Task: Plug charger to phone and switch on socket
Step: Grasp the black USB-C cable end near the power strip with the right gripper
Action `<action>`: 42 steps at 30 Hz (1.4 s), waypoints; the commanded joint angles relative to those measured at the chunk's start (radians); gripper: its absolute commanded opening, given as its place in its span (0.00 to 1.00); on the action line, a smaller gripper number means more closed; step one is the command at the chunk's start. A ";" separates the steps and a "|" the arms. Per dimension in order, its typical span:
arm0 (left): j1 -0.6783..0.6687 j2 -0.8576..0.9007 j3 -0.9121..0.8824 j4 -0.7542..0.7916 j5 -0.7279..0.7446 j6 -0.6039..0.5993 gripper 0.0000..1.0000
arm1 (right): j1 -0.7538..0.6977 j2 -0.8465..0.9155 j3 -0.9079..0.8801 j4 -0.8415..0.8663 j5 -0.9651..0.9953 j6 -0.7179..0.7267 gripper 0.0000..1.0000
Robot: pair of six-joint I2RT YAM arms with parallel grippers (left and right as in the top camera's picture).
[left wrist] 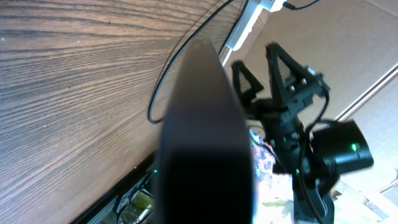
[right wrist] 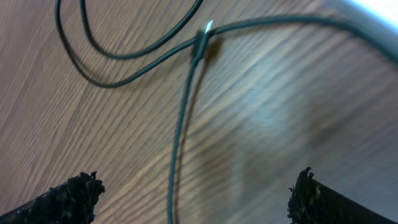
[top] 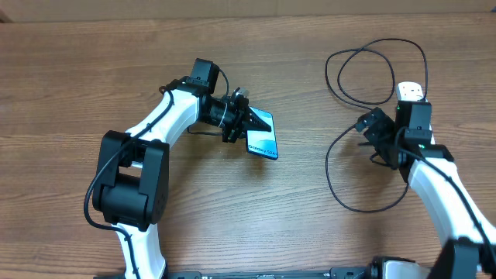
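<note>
Ahead of wide-open right gripper, charger tip; phone apparently clamped in left gripper.

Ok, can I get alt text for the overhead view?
The left gripper grips the blue-screened phone at centre, while the open right gripper hovers over the looped black charger cable near the white power strip.
</note>
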 commanded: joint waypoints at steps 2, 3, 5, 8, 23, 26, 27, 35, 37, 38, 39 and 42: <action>-0.005 -0.017 0.004 0.003 0.011 0.015 0.04 | -0.001 0.084 0.015 0.097 -0.087 -0.024 1.00; -0.005 -0.017 0.004 0.003 0.002 0.015 0.04 | -0.001 0.106 0.015 0.122 -0.086 -0.024 0.97; -0.005 -0.017 0.004 0.003 -0.011 0.015 0.04 | -0.002 0.140 0.015 0.158 -0.087 -0.023 0.91; -0.005 -0.017 0.004 0.003 -0.014 0.015 0.04 | -0.002 0.177 0.015 0.205 -0.086 -0.018 0.82; -0.002 -0.017 0.004 0.003 -0.042 0.008 0.04 | -0.002 0.328 0.015 0.344 -0.042 -0.012 0.56; -0.002 -0.017 0.004 0.003 -0.040 -0.016 0.04 | -0.001 0.352 0.015 0.343 -0.064 -0.012 0.52; -0.002 -0.017 0.004 0.004 -0.040 -0.016 0.04 | -0.001 0.354 0.015 0.340 -0.064 -0.012 0.52; -0.002 -0.017 0.004 0.004 -0.041 -0.016 0.04 | -0.001 0.354 0.015 0.372 -0.060 -0.013 0.50; -0.002 -0.017 0.004 0.004 -0.040 -0.016 0.04 | -0.001 0.354 0.015 0.386 -0.059 -0.013 0.48; -0.002 -0.017 0.004 0.004 -0.040 -0.016 0.04 | -0.001 0.354 0.015 0.393 -0.059 -0.013 0.47; -0.002 -0.017 0.004 0.004 -0.040 -0.016 0.04 | -0.001 0.354 0.015 0.399 -0.058 -0.013 0.45; -0.002 -0.017 0.004 0.004 -0.040 -0.018 0.04 | -0.001 0.354 0.015 0.410 -0.038 -0.013 0.40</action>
